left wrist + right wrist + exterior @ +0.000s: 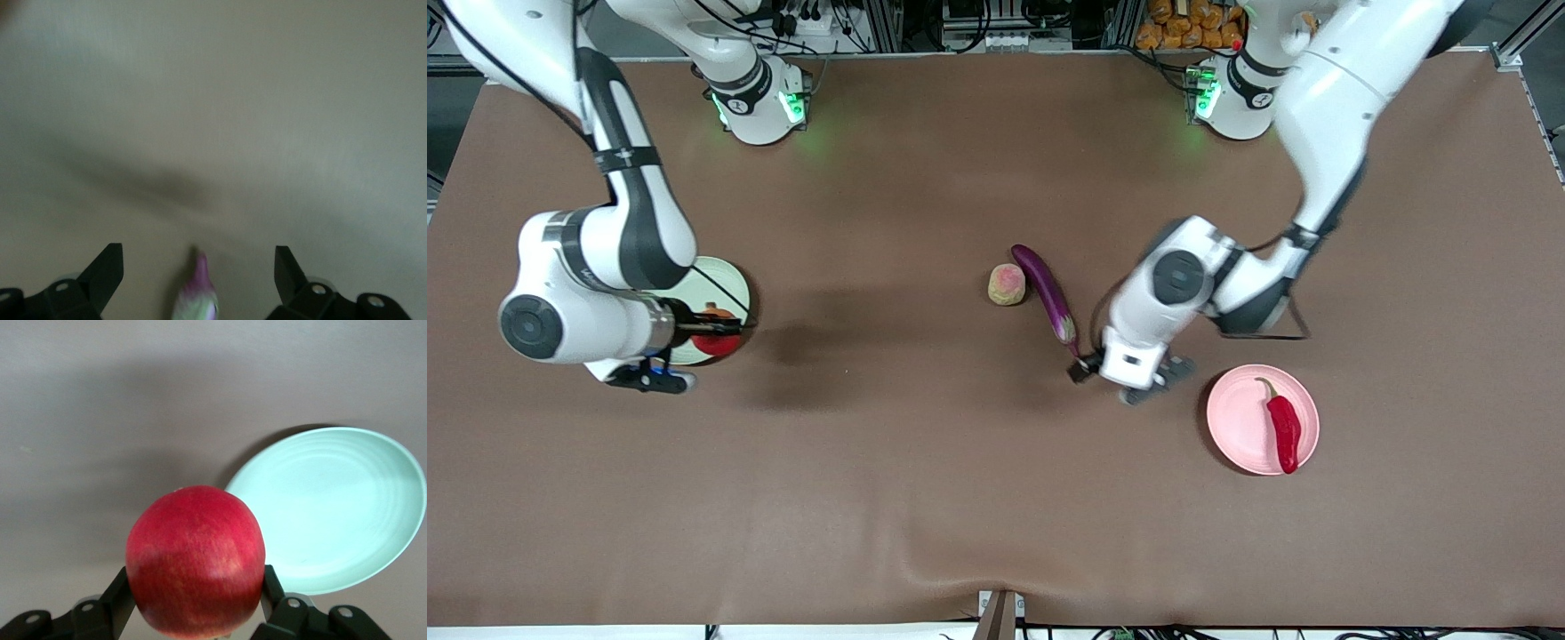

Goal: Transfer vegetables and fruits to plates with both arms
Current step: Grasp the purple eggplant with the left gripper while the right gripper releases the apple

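Right tool point(197, 613) has its fingers clamped on either side of the red pomegranate point(195, 560), held up over the edge of the green plate point(333, 507). The fruit is round, firm and glossy, so we judge it could roll once let go; better set down near the plate's middle. The green plate itself looks bare.

Left tool point(199, 280) is spread wide and holds nothing, hovering over the stem end of the eggplant point(1047, 292), which lies on the surface point(925, 462) with the peach point(1007, 284) right beside it. The eggplant is long, slick and probably stiff: we'd grip across its thicker mid-body, since the narrow stem tip would likely swing or slip.

Pink plate point(1232, 418) carries the chili pepper point(1283, 429) only.
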You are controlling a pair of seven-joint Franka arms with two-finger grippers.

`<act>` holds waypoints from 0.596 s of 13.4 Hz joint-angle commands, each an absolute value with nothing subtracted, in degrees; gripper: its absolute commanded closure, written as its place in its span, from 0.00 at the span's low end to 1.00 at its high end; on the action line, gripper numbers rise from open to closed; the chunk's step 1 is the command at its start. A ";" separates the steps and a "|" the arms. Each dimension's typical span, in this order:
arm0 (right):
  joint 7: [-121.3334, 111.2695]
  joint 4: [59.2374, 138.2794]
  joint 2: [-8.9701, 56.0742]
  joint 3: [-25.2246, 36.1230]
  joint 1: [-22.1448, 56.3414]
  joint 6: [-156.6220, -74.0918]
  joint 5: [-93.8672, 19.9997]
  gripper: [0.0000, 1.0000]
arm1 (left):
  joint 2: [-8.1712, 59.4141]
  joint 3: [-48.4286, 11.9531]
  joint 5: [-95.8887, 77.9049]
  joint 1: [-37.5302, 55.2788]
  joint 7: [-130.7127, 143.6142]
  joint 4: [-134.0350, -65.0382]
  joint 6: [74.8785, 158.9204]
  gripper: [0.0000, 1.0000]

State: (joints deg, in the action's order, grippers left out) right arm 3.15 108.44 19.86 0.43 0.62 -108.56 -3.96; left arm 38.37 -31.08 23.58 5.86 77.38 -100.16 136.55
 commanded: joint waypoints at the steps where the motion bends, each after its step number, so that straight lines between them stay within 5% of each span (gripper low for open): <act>1: -9.18 117.31 16.26 -0.79 -7.80 -115.46 -3.08 1.00 | 38.32 -30.59 30.12 7.99 86.98 -104.22 136.32 0.00; 5: -11.43 125.24 16.70 -0.79 -10.28 -126.21 -3.08 1.00 | 39.72 -30.67 32.08 11.85 95.34 -105.38 136.58 0.00; 6: -11.43 125.24 17.22 -0.79 -10.46 -126.30 -3.08 0.63 | 39.90 -30.67 32.08 12.21 95.45 -105.55 136.58 0.08; 7: -11.51 125.16 17.40 -0.79 -10.72 -126.21 -3.08 0.01 | 40.08 -30.67 32.17 12.30 95.54 -105.64 136.58 0.23; 8: -11.43 124.98 17.32 -0.79 -10.81 -125.86 -3.08 0.00 | 40.34 -30.67 32.17 12.65 95.62 -105.64 136.58 0.50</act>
